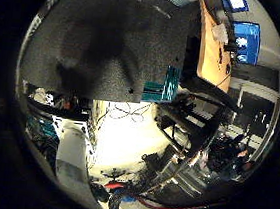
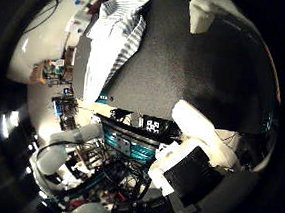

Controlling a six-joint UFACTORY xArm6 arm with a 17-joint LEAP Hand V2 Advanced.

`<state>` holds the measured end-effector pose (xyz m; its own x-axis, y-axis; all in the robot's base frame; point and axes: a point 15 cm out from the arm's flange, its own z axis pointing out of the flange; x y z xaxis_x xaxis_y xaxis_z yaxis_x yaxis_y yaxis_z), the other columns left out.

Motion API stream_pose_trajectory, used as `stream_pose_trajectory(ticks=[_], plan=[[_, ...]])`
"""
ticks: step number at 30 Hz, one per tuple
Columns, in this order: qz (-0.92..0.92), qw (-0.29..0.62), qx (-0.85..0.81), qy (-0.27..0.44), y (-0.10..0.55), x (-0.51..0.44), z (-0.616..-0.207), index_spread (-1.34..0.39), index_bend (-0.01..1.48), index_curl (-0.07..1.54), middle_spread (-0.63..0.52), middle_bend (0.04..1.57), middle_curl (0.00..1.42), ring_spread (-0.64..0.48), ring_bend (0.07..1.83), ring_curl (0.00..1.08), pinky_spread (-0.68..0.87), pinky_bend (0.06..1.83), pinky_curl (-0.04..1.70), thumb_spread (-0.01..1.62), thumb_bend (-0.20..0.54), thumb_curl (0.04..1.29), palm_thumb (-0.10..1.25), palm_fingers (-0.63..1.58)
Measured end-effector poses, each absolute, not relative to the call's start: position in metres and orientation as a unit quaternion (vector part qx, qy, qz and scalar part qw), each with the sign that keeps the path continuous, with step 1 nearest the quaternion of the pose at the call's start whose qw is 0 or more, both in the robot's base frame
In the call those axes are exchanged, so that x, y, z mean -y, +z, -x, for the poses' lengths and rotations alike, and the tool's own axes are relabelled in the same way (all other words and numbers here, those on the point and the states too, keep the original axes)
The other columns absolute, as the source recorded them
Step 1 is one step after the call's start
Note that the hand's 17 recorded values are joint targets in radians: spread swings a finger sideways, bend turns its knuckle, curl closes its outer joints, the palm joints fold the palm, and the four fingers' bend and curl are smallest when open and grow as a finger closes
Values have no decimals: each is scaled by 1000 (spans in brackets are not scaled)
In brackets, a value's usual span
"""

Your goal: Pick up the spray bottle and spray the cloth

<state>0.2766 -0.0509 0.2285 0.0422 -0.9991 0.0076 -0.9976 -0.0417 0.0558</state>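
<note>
A striped white and grey cloth lies crumpled on the dark grey table mat, near the mat's edge. The spray bottle shows in part in the little finger side view. My hand hovers above the mat, beside the cloth, with nothing between its fingers. One white fingertip juts in over the mat, and another white and black finger reaches in from the opposite side. The fingers look relaxed and spread apart. In the little finger side view the mat carries the spray bottle and the hand's shadow.
The table ends at an edge with a teal frame under it. Beyond it lies a pale floor with stands and clutter. A white arm segment shows nearby. A wooden desk with blue screens stands further off.
</note>
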Motion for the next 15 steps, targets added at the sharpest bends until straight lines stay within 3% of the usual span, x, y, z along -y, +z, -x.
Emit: stream_pose_trajectory(ticks=[15], plan=[[-703,18,711,-22,254,67,-266,-384,456,408,-3,316,347,155,176,146,385,181,235,1154,-17,360,820,250]])
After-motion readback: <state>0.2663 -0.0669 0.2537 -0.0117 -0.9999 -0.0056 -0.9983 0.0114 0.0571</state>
